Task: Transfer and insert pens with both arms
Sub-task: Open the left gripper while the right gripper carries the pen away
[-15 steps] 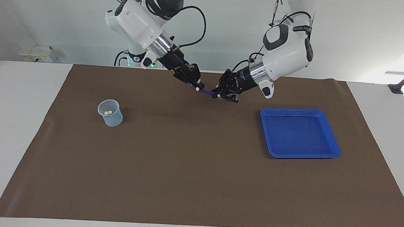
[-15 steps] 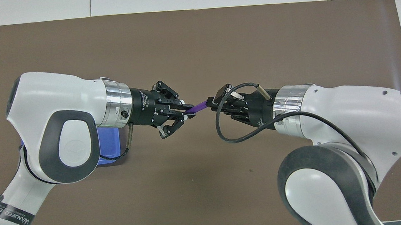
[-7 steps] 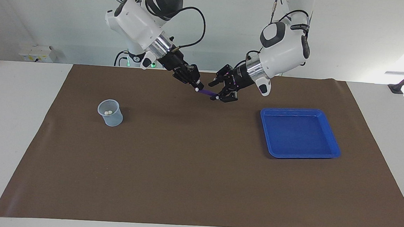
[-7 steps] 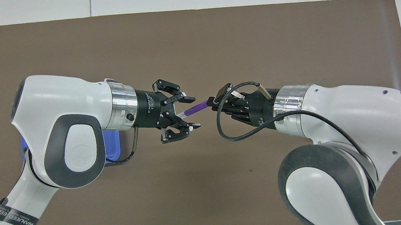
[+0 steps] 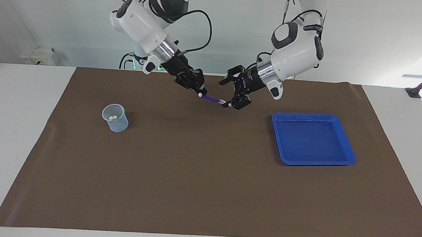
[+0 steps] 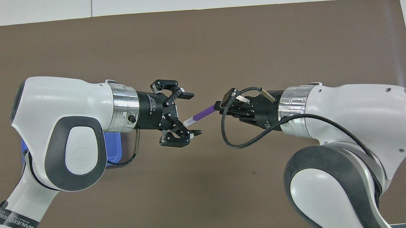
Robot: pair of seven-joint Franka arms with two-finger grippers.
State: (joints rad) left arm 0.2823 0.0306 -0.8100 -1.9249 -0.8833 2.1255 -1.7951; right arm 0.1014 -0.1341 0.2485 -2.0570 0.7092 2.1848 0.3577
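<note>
Two white arms meet above the middle of a brown mat [image 5: 206, 191] spread over a pale table [image 5: 16, 121]; toward the right arm's end of the table stands a clear plastic cup [image 5: 115, 117] with two pale pen caps [image 5: 112, 117] showing inside it, the pens' bodies too hidden by the cup wall to tell their colours. Above the mat's centre, on the robots' side, the right gripper [image 5: 198, 90] reaches down at a slant and is clamped on one end of a purple pen [image 5: 210, 98], which hangs in the air with its whitish cap pointing toward the other arm; in the overhead view the same pen [image 6: 203, 113] runs from the right gripper [image 6: 220, 107] toward the left one, its pale cap lying between that gripper's fingers without touching them. The left gripper [image 5: 230, 94] hovers at the pen's free end with its two fingers spread wide, grasping nothing; seen from above the left gripper [image 6: 191, 113] straddles the cap. Toward the left arm's end of the table a blue tray [image 5: 344, 156] rests on the mat, half hidden under the left arm in the overhead view [image 6: 113, 150].
</note>
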